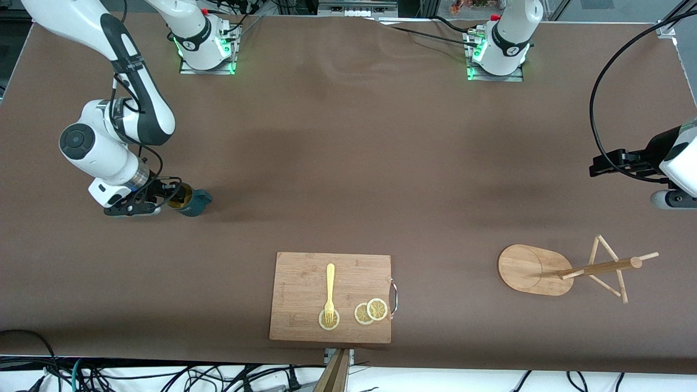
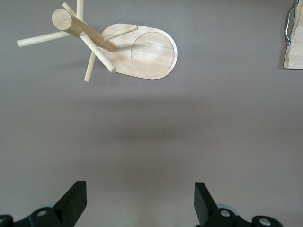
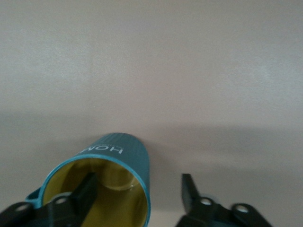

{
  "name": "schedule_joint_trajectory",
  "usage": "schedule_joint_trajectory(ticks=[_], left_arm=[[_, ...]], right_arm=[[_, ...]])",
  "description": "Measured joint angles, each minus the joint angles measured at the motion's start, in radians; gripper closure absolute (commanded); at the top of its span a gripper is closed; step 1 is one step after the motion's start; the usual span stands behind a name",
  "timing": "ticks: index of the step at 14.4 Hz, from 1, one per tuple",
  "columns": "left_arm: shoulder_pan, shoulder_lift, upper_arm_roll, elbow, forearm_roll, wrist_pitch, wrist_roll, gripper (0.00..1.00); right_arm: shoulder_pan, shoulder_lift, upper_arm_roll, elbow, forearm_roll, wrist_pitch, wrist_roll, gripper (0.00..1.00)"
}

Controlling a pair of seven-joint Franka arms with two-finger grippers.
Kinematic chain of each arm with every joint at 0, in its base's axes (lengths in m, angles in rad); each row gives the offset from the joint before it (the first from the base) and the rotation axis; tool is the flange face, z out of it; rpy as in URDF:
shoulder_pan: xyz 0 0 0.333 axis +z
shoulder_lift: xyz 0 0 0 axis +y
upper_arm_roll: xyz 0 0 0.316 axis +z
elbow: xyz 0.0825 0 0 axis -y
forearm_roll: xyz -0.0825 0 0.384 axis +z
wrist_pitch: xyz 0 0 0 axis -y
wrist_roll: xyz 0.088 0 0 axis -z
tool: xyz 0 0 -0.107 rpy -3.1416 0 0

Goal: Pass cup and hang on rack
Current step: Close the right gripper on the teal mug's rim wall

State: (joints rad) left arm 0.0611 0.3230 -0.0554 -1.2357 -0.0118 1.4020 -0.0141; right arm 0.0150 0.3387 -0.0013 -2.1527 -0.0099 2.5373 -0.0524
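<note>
Three lemon slices (image 1: 371,311) and a yellow fork (image 1: 329,294) lie on the cutting board (image 1: 305,272) at the desk's (image 1: 348,163) near edge, about midway along it; none of this belongs to the job. Farther from that edge, toward the left arm's end, the rack (image 1: 536,269) stands on its oval base, pegs bare. Higher up, near that end's edge, the left gripper (image 2: 140,201) hangs over bare desk with its fingers spread wide and nothing between them; this arm waits. Toward the right arm's end, and farther from the near edge than the board, the cup (image 1: 190,200) sits on the desk, well apart from the rack. The right gripper (image 1: 155,202) is down at it: in the right wrist view one finger (image 3: 85,194) reaches inside the yellowish mouth and the other stands outside the ribbed wall, a clear gap showing between that finger and the wall. So the fingers are part open and straddling the rim, not yet clamped on it. I judge the step in hand to be the first pick-up. Next the fingers should pinch the wall firmly, then lift straight up and carry the cup toward the desk's middle, where the left arm can take it.
</note>
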Motion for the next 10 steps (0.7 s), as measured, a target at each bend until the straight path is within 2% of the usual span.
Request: schedule_joint_trajectory(ticks=[1, 2, 10], left_arm=[[0.0, 0.0, 0.0, 0.0, 0.0, 0.0, 0.0, 0.0], [0.0, 0.0, 0.0, 0.0, 0.0, 0.0, 0.0, 0.0], [0.0, 0.0, 0.0, 0.0, 0.0, 0.0, 0.0, 0.0]], right_arm=[[0.0, 0.005, 0.0, 0.0, 0.0, 0.003, 0.0, 0.97], [0.0, 0.008, 0.0, 0.0, 0.0, 0.003, -0.002, 0.99], [0.0, 0.007, 0.0, 0.026, -0.003, -0.011, -0.018, 1.0]])
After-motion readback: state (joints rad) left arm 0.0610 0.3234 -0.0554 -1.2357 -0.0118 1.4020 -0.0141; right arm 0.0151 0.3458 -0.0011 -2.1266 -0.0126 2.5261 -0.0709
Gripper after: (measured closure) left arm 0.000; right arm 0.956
